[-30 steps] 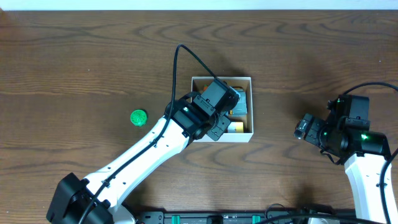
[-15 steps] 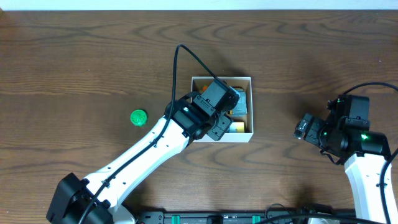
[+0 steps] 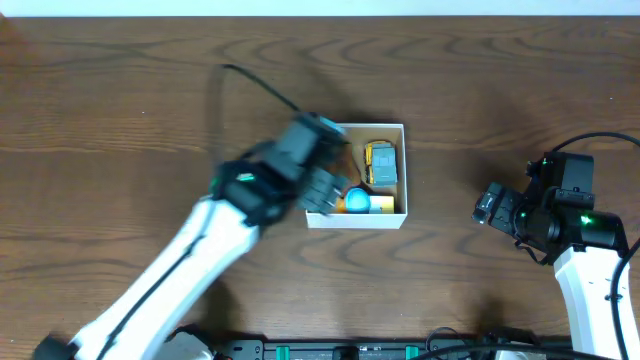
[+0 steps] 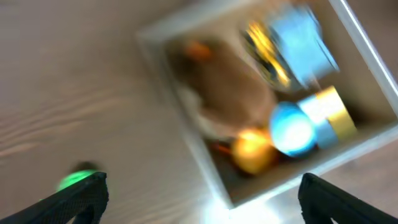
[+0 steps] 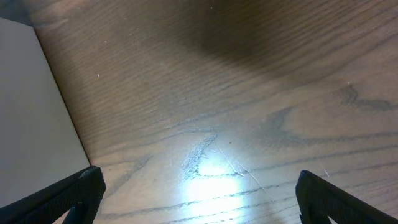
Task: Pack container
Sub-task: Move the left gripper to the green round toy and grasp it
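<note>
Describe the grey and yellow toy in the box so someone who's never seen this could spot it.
Find the white-walled container near the middle of the wooden table. In its upper right corner, seen from overhead, lies the grey toy. It is boxy with a yellow edge, unlike the round blue piece and the yellow piece by the lower wall.

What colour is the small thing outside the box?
Green; the small thing shows, blurred, in the left wrist view.

Dark wooden table [image 3: 120,90] bearing one box.
The white-walled container [image 3: 356,221] sits near the table's middle; a small green object [image 4: 78,179], blurred, lies on the wood nearby.
</note>
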{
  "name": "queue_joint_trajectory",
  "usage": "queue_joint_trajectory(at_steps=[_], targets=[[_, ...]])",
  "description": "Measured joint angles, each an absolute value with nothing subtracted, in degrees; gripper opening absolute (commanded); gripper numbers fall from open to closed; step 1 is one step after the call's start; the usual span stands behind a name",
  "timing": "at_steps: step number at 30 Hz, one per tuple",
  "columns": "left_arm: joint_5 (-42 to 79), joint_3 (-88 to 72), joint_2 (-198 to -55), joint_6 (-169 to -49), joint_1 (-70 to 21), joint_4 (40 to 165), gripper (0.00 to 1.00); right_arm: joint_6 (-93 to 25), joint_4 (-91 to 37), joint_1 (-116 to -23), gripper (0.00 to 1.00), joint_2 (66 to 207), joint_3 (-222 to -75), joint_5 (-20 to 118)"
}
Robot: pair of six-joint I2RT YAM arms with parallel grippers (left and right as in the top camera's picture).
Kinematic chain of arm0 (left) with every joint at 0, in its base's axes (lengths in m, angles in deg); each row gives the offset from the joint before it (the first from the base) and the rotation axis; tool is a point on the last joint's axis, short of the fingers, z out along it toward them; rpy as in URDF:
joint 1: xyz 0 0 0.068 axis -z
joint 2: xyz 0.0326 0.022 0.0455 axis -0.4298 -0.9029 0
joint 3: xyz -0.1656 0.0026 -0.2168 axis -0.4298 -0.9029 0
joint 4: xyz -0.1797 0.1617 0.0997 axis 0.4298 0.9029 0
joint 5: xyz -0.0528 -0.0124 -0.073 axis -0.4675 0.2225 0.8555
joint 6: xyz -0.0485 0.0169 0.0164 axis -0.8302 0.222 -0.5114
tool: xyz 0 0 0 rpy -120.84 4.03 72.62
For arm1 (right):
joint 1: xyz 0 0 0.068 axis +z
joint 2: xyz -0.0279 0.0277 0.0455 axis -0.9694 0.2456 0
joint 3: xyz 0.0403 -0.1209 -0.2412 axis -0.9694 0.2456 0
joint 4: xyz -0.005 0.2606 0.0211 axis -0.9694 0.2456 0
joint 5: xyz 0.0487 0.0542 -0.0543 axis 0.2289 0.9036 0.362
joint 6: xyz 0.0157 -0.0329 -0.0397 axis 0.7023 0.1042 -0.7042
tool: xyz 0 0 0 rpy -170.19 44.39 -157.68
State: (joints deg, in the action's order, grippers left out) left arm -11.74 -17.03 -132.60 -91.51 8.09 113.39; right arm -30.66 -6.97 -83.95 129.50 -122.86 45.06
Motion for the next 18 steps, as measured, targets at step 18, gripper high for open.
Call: queue_joint_trajectory(at_steps=[18], targets=[[-6.4,-18.2,-143.6,-106.1,-26.2,116.2,0.98,-30.7,-6.9,-84.0,0.99,129.5,-122.8,45.1]])
